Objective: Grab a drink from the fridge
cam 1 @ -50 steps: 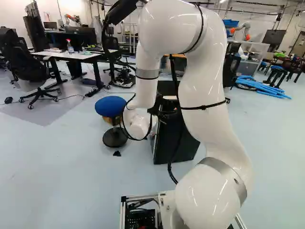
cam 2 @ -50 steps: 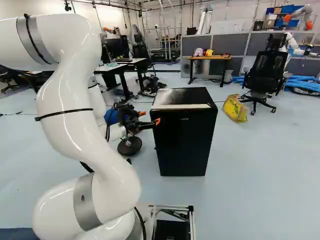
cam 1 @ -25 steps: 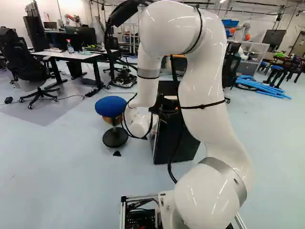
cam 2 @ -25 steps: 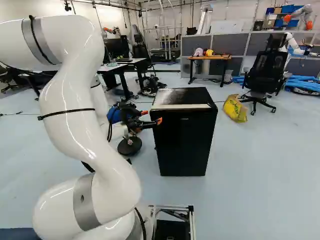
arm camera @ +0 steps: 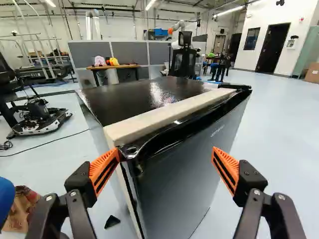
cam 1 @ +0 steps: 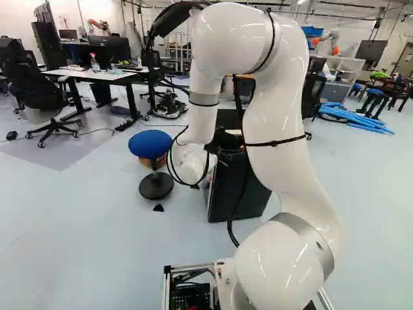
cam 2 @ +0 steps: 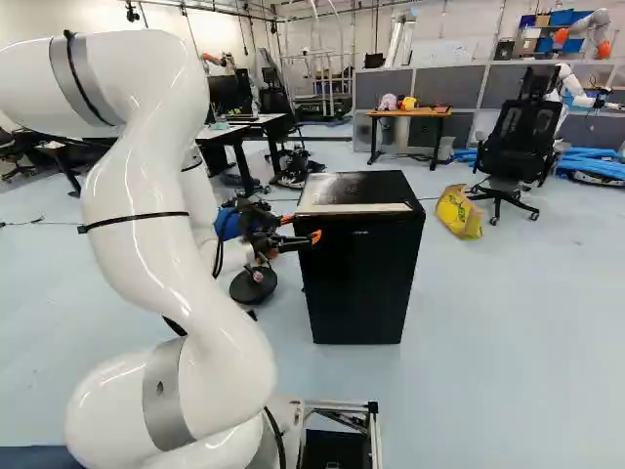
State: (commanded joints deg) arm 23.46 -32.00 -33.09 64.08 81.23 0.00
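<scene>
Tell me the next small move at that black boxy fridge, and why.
Probably ease the black two-fingered gripper forward, to work one orange pad behind the fridge's glossy black door: the fingers stand open, that pad is by the door's top corner, and the door looks shut against the pale strip.

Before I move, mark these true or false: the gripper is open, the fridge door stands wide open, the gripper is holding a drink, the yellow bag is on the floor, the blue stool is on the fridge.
1. The gripper is open. True.
2. The fridge door stands wide open. False: it looks shut against the fridge.
3. The gripper is holding a drink. False: it holds nothing.
4. The yellow bag is on the floor. True.
5. The blue stool is on the fridge. False: it stands on the floor.
</scene>
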